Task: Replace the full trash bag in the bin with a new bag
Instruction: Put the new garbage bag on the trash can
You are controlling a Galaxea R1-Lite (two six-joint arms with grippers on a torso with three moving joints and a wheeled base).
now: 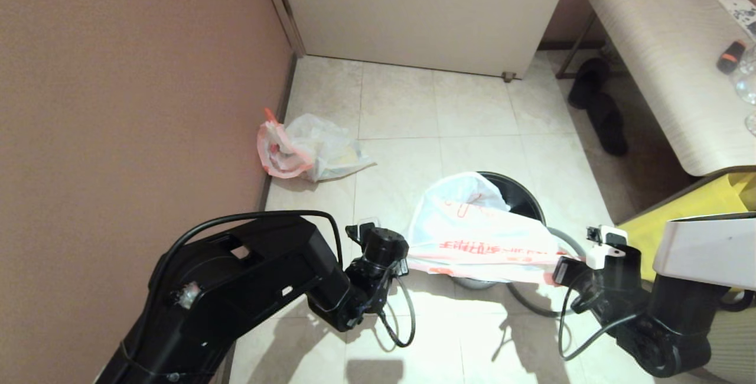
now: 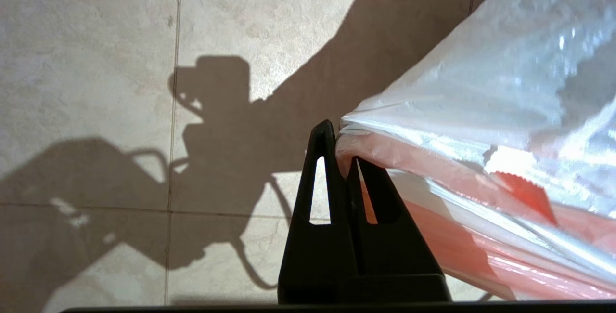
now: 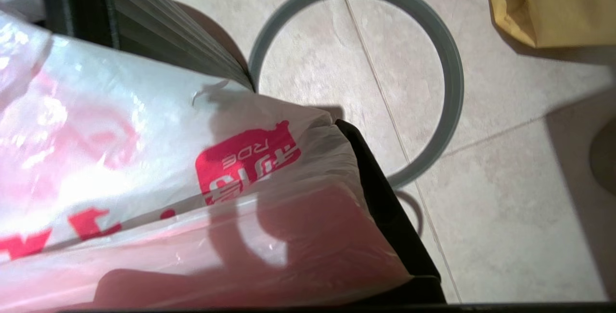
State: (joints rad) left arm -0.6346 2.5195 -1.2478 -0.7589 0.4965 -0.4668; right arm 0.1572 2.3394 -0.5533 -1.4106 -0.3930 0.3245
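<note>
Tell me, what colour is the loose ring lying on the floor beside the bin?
Grey. The ring shows best in the right wrist view.

Thin, crinkled, glossy plastic new bag [image 1: 481, 236]; glossy black plastic bin [image 1: 520, 195]; smooth, faintly mottled stone-look floor tiles [image 1: 401, 106].

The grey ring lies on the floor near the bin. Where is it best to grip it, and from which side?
Probably from above, on the far arc of the grey ring, away from the bin. It lies flat and thin, and the new bag hangs over its near side.
</note>
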